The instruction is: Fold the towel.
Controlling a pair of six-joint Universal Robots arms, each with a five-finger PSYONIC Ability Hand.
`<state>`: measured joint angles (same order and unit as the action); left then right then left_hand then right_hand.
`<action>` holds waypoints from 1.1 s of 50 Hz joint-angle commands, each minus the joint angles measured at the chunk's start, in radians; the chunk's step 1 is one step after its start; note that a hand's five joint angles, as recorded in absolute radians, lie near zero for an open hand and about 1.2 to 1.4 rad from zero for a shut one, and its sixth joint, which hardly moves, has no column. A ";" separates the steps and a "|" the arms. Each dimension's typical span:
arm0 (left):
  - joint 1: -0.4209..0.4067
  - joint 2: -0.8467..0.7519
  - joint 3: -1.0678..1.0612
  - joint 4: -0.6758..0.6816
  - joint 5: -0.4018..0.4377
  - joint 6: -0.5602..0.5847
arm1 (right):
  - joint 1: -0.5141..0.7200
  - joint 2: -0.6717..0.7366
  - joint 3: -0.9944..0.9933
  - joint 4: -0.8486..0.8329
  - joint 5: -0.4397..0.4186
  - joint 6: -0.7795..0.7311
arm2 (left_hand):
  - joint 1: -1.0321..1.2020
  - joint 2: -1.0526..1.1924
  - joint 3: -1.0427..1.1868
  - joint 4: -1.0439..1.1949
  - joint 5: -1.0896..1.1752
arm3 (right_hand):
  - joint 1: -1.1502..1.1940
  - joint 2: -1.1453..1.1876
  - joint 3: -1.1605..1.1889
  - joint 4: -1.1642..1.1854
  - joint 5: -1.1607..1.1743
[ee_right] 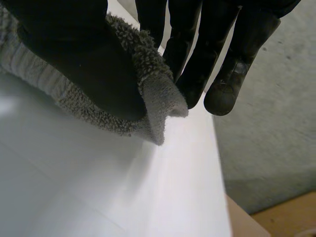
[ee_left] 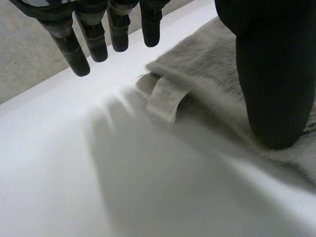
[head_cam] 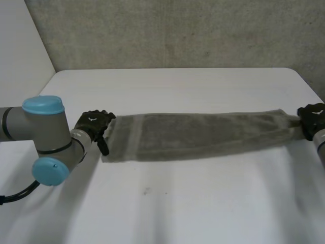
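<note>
left hand (head_cam: pixel 94 123) lays only its thumb on the towel (head_cam: pixel 203 134) end, fingers straight and clear. the strip spans the table (head_cam: pixel 177 208). right hand (head_cam: pixel 312 118) pinches the opposite corner. a pull could drag the unheld left end loose.

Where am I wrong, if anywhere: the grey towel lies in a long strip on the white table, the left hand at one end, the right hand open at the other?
The right hand is not open: in the right wrist view its thumb and fingers pinch the end of the towel. The rest stands.
</note>
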<state>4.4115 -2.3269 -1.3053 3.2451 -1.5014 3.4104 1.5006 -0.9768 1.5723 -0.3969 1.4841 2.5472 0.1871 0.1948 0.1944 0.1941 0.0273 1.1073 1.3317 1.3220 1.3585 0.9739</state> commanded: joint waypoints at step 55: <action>-0.007 0.431 -0.200 0.001 0.012 -0.053 | 0.851 0.162 -0.468 0.072 -0.005 0.065 | 0.032 0.025 0.025 0.025 0.018 | -0.933 -1.157 -1.147 -1.184 -0.974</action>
<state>4.4646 -1.8662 -1.5538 3.2389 -1.4883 3.3748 2.4054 -0.6721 0.9979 -0.3257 1.3815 2.5423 0.1872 0.1927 0.1923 0.1917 0.0273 0.3006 0.2660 0.2377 0.2550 0.0909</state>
